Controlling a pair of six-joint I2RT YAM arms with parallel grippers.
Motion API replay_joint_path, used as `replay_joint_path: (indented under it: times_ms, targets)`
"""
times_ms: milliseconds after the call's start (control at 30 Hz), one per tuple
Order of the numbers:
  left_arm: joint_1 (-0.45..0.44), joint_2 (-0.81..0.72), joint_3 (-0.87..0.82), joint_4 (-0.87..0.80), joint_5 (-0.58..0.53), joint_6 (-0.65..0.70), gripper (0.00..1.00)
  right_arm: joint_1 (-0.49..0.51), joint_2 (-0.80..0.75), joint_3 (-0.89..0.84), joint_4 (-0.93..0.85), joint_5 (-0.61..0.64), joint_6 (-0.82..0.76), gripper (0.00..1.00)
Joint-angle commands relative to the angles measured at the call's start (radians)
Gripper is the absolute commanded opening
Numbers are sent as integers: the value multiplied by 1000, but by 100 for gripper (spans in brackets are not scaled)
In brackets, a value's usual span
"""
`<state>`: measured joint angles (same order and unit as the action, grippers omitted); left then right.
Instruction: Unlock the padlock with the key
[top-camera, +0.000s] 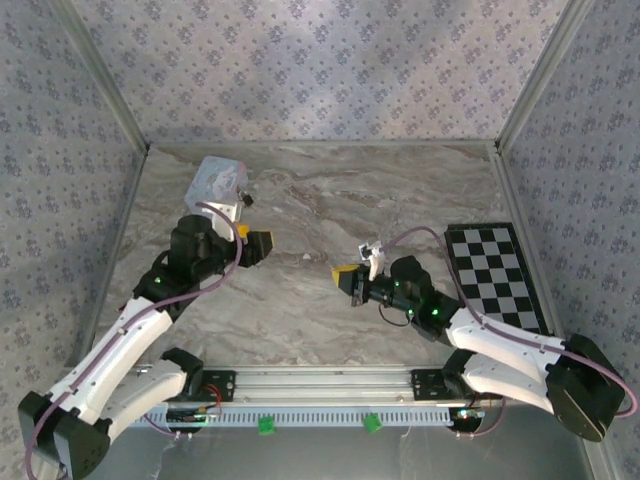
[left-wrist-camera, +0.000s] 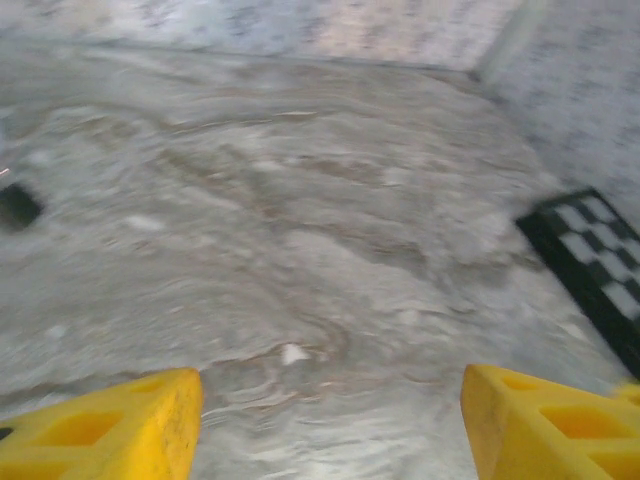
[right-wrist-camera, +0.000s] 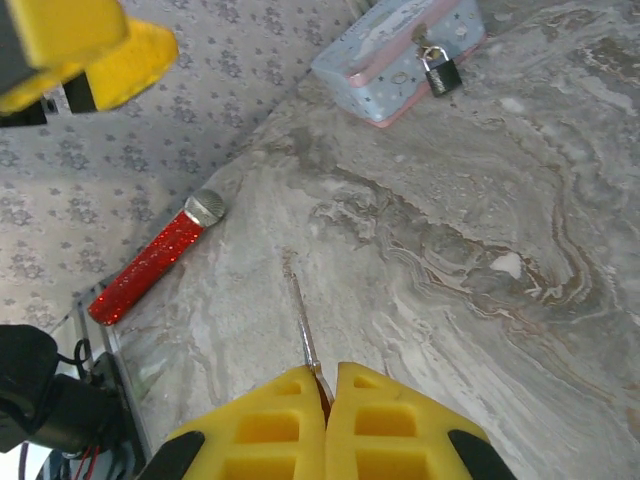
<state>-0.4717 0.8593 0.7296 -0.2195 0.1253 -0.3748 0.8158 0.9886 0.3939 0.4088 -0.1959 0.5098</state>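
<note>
My right gripper (right-wrist-camera: 331, 372) is shut on the key (right-wrist-camera: 303, 318), whose thin silver blade sticks out forward over the marble table. In the top view the right gripper (top-camera: 348, 277) is near the table's middle. The small dark padlock (right-wrist-camera: 440, 72) hangs on the clasp of a pale blue box (right-wrist-camera: 398, 40) far ahead; from above the padlock (top-camera: 245, 200) and box (top-camera: 215, 180) are at the back left. My left gripper (top-camera: 258, 245) hovers just in front of the box, and in its own view the left gripper (left-wrist-camera: 330, 430) is open over bare table.
A red glittery stick with a silver cap (right-wrist-camera: 150, 262) lies by the left wall. A black-and-white checkered mat (top-camera: 495, 275) covers the right side of the table. A blurred dark object (left-wrist-camera: 18, 205) sits at the left edge of the left wrist view.
</note>
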Motion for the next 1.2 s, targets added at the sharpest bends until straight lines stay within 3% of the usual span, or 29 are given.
replay_joint_path:
  times_ms: [0, 133, 333, 533, 967, 1167]
  targets:
    - [26, 11, -14, 37, -167, -93, 69, 6, 2, 46, -65, 56, 19, 0]
    - [66, 104, 3, 29, -270, -170, 71, 13, -1, 45, -69, 75, 21, 0]
    - [136, 345, 49, 169, -166, -227, 68, 22, -37, 15, -78, 102, 23, 0]
    - [152, 632, 222, 168, -169, -230, 65, 15, -113, -37, -105, 115, 19, 0]
    - [163, 1047, 536, 98, -400, -310, 63, -34, -260, -118, -152, 74, 15, 0]
    - [178, 1131, 549, 184, -447, -351, 58, -71, -277, -133, -143, 22, 9, 0]
